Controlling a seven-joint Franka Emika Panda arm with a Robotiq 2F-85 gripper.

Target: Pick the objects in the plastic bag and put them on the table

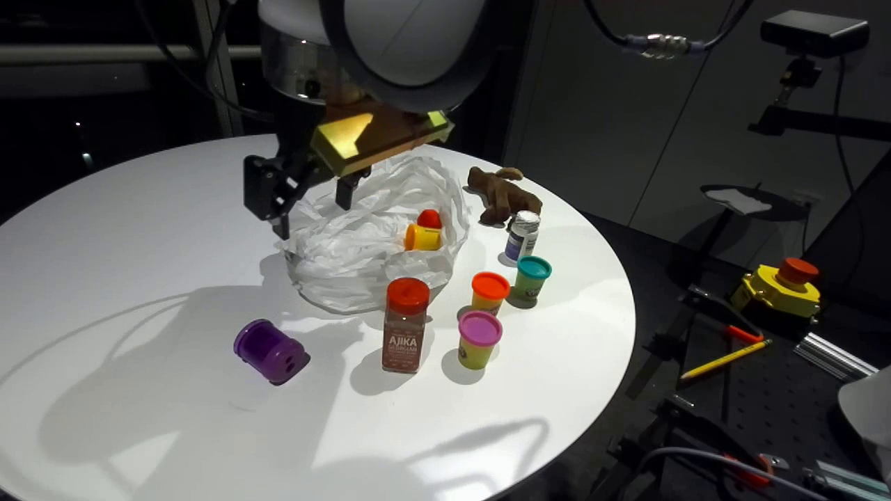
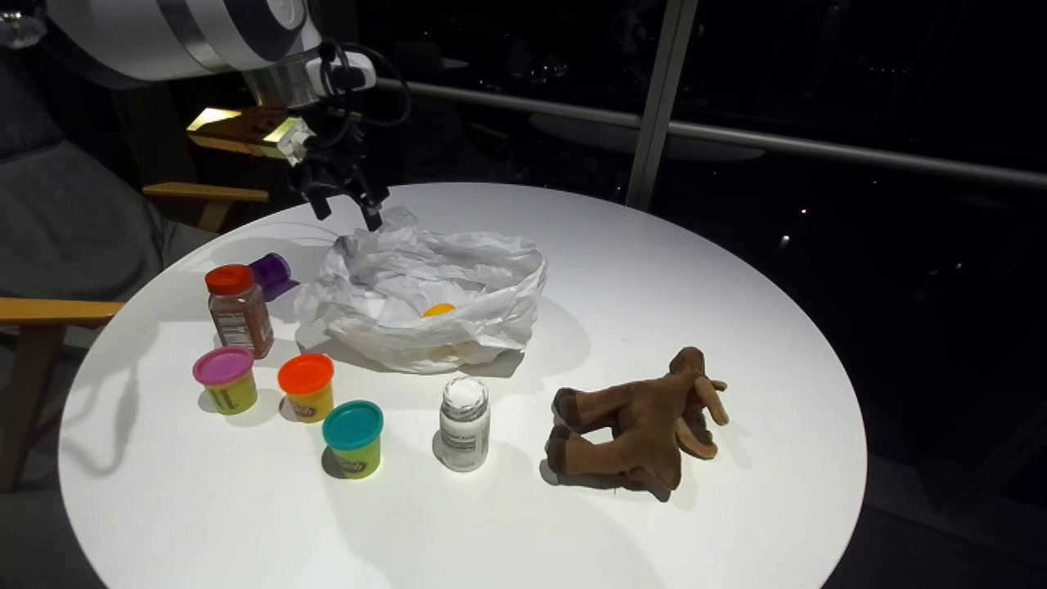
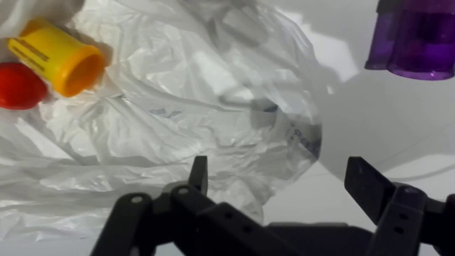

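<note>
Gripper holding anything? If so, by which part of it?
Nothing is held. In the wrist view the gripper stands open, jaws wide apart, with only bag and table showing through the gap.

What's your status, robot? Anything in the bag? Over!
Fingers open, holding nothing. Yellow cup and red piece lying in the bag. Its wrinkled sides might get in the way.

Both exterior views look slantwise down across the tabletop from different sides. The wrist view faces down from much nearer, sharing the plastic bag, towards nine o'clock, and purple container, at two.
</note>
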